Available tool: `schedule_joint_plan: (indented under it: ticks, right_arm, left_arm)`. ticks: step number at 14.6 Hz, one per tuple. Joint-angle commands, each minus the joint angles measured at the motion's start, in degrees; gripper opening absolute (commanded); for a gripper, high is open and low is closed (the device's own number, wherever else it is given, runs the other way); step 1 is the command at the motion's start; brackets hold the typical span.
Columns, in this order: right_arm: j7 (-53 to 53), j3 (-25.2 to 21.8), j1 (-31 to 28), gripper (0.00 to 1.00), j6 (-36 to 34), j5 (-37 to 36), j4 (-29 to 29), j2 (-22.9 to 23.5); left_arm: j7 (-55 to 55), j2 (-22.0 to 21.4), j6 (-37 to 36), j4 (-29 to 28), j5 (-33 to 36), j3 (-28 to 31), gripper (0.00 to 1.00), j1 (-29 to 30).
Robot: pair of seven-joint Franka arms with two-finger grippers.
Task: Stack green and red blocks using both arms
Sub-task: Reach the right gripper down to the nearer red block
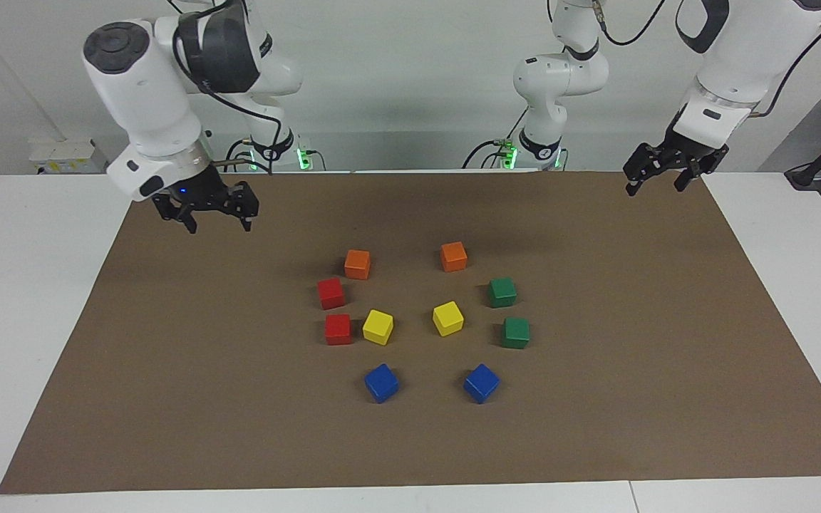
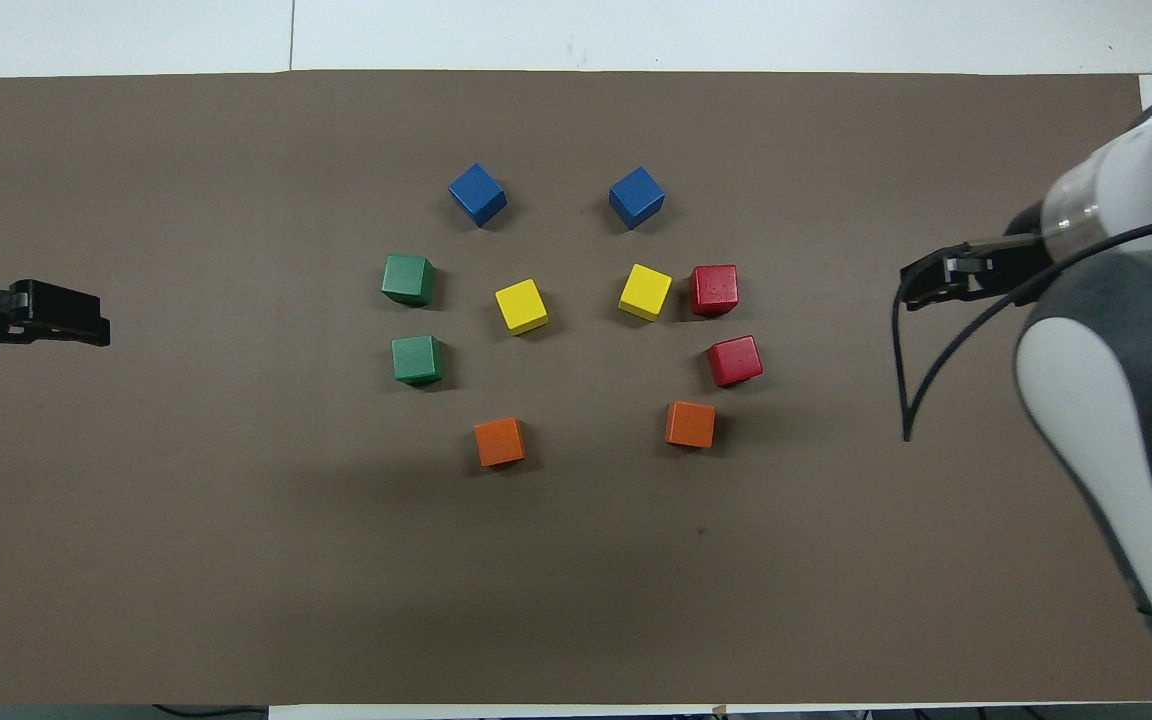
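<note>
Two red blocks [image 1: 331, 293] [image 1: 338, 329] sit side by side on the brown mat toward the right arm's end, also seen from overhead [image 2: 734, 360] [image 2: 714, 289]. Two green blocks [image 1: 502, 292] [image 1: 515, 332] sit toward the left arm's end of the cluster [image 2: 417, 359] [image 2: 407, 279]. My right gripper [image 1: 219, 228] [image 2: 911, 290] hangs open and empty over bare mat, well apart from the red blocks. My left gripper [image 1: 654, 189] [image 2: 96, 330] hangs open and empty over the mat's edge at its own end, waiting.
Two orange cubes [image 1: 357, 263] [image 1: 453, 256] lie nearest the robots. Between the reds and greens sit two yellow cubes [image 1: 378, 326] [image 1: 447, 318], one close to a red block. Two blue cubes [image 1: 381, 382] [image 1: 481, 383] lie farthest. The brown mat [image 1: 168, 399] covers a white table [image 1: 18, 299].
</note>
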Motion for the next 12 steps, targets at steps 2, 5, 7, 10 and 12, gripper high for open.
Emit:
schedule_joint_plan:
  ticks: [2,5,7,10,12]
  right_arm:
    - [7.61,0.08,4.38,1.00,5.36,0.61,-1.35,3.06]
    - [9.75,0.08,6.58,1.00,9.14,0.61,-1.78,5.87]
    - [9.75,0.08,7.46,1.00,14.92,0.61,-5.37,6.32]
    - [9.83,0.08,8.69,1.00,20.30,0.61,-9.51,6.49]
    - [9.22,0.08,9.31,1.00,23.11,0.52,-12.14,6.58]
  left_arm:
    - [-0.09,-0.82,4.13,-0.85,0.60,-0.25,1.00,0.65]
    - [-0.71,-0.55,8.11,-0.85,0.60,-0.17,1.00,0.91]
    - [-0.62,-0.55,7.68,-0.85,0.69,-0.08,1.00,1.78]
    - [-1.58,-0.82,7.32,-1.11,0.69,-0.17,1.00,1.79]
    - [-1.59,-1.25,8.02,-2.77,0.69,-0.17,1.00,1.70]
